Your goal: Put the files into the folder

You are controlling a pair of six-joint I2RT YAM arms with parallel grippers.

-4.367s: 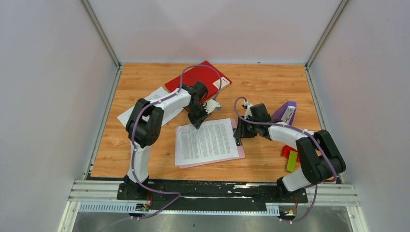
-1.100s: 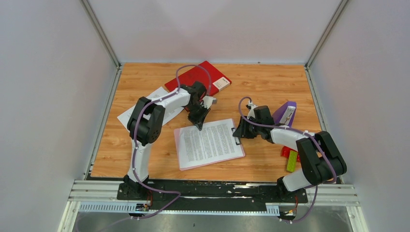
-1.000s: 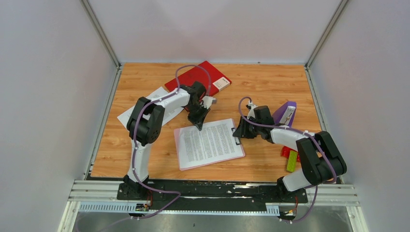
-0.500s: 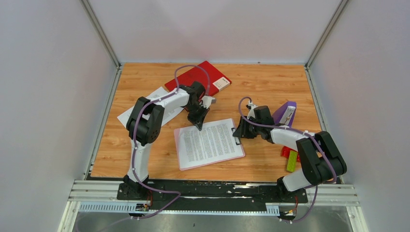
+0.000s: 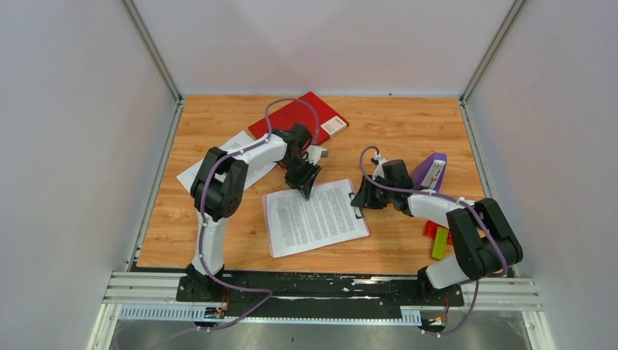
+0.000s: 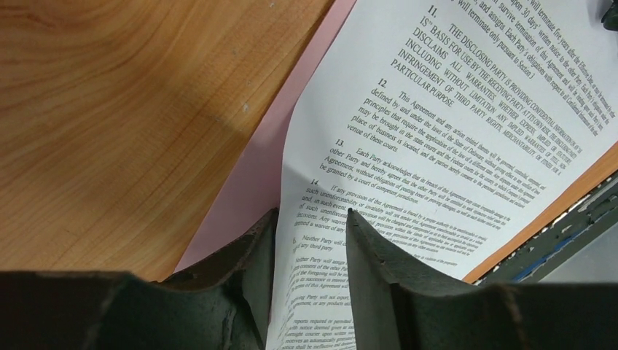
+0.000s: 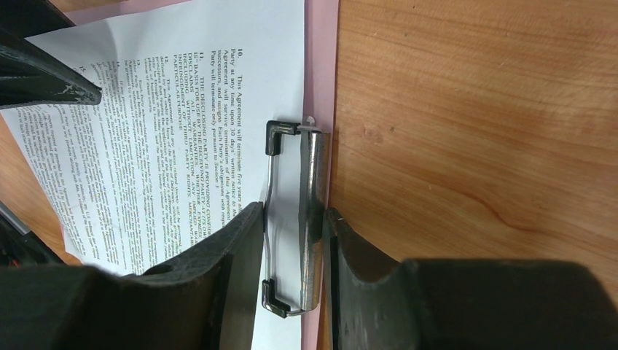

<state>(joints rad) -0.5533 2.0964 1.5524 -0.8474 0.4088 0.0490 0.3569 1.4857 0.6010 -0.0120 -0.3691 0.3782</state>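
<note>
A printed white sheet [image 5: 315, 216] of the files lies on the pink clipboard [image 5: 361, 232] at mid-table. My left gripper [image 5: 304, 187] is at the middle of the sheet's far edge. In the left wrist view the sheet [image 6: 466, 109] curves up between the fingers of the left gripper [image 6: 312, 215], which stand apart. My right gripper [image 5: 358, 198] is shut on the clipboard's metal clip [image 7: 302, 175], one finger on each side of it [image 7: 293, 210]. More white sheets [image 5: 237, 142] lie at the left under the left arm. The closed red folder [image 5: 299, 113] with its white label [image 5: 334, 125] lies at the back.
A purple stapler-like object [image 5: 431, 169] sits right of the right gripper. A red block [image 5: 431, 229] and a green block [image 5: 440, 243] lie by the right arm's elbow. Grey walls enclose the wooden table [image 5: 408, 127] on three sides.
Since 4.4 s ago the sheet and clipboard have turned slightly. In the last half second my left gripper started to open at the sheet's far edge. The right gripper has stayed on the clip.
</note>
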